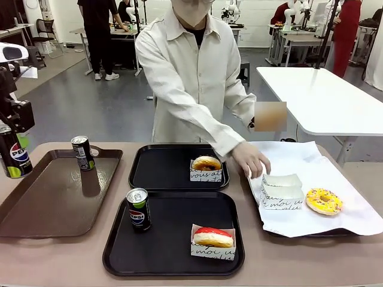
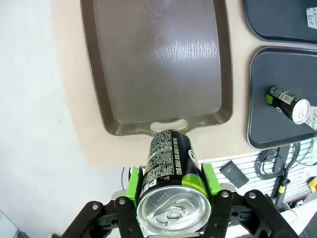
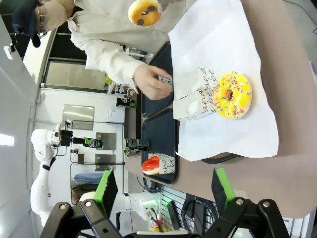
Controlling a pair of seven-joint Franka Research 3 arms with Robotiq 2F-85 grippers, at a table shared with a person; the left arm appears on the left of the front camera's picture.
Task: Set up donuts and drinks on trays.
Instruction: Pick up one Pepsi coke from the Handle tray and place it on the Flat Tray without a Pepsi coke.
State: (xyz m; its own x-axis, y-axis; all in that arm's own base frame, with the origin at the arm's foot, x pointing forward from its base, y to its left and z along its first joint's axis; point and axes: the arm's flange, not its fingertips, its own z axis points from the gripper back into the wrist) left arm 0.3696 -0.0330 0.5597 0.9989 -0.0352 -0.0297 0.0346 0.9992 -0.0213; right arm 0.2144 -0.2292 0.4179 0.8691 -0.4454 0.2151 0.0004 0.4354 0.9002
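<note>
**Left fingers gripping a drink; far tray waiting for one**

The left gripper (image 2: 171, 182) is pinching an upright Pepsi can (image 2: 171, 156) at the brown tray's (image 1: 48, 197) left edge. The far black tray (image 1: 161, 170), carrying a boxed plain donut (image 1: 206, 163) but no can, is lying to the right. The near black tray (image 1: 173, 242) is holding a can (image 1: 138, 209) and a red-iced donut (image 1: 213, 237). The right gripper's (image 3: 163, 186) fingers are standing spread.

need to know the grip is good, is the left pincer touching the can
Touching. In the left wrist view the green pads of the left pincer press against both sides of the can, with no gap.
</note>
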